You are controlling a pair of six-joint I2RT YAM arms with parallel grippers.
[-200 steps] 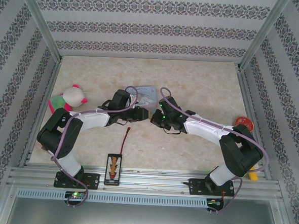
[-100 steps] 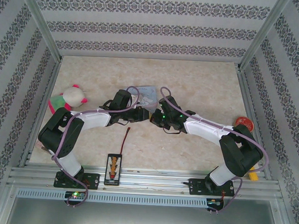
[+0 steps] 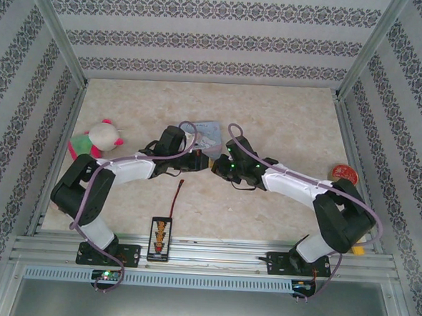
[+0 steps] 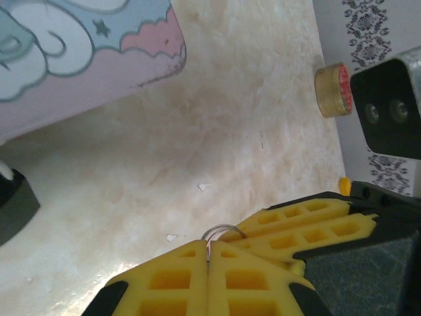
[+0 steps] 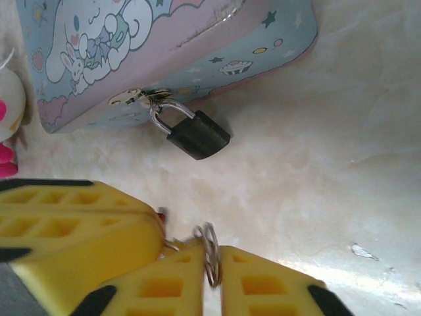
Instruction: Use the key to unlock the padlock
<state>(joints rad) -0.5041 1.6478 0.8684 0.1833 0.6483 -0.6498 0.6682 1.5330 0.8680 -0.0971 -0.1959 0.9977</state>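
Ahead of your right gripper (image 5: 212, 273), bare marbled tabletop (image 5: 316, 178) lies open up to the small dark padlock with a silvery shackle (image 5: 197, 135); behind it the pale blue cartoon-printed tin (image 5: 164, 39) walls the way. The left gripper (image 4: 208, 263), pinching the same thin silvery ring (image 5: 209, 253), crowds its left side; its right is free.

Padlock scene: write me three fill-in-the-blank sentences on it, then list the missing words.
1. The padlock hanging from the tin has a ___ body.
2. The left tool is ___ on the key ring.
3. In the top view, the plush toy lies beside the ___ arm.
Missing words: black; shut; left.
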